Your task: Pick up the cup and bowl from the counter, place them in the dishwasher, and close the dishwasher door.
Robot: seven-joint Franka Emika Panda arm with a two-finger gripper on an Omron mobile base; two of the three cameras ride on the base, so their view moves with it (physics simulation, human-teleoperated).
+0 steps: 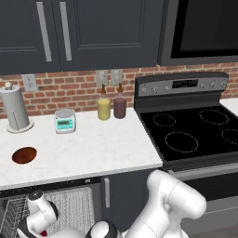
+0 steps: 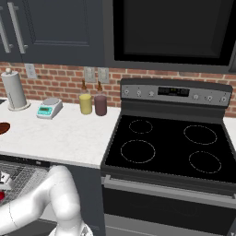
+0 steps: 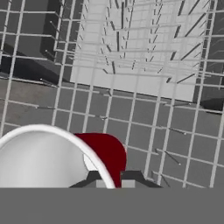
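My gripper [image 3: 113, 181] is down inside the open dishwasher, over its grey wire rack [image 3: 131, 109], shut on the rim of the cup [image 3: 107, 153]. The cup is red outside and white inside and sits low in the hand view, with a sliver of its red [image 1: 43, 233] showing below my hand in the left base view. The bowl [image 1: 24, 155], a shallow reddish-brown dish, lies on the white counter [image 1: 93, 148] at the left, above the dishwasher rack [image 1: 69, 204]. The same bowl [image 2: 3, 127] sits at the left edge of the right base view. The dishwasher door is folded down open, partly in view beneath the rack.
Against the brick wall stand a paper-towel holder [image 1: 16, 109], a small kitchen scale [image 1: 65, 121], a yellow bottle [image 1: 103, 108] and a purple bottle [image 1: 120, 106]. The black stove top [image 1: 195, 135] is to the right. A narrow dark cabinet door [image 1: 108, 193] separates dishwasher and stove.
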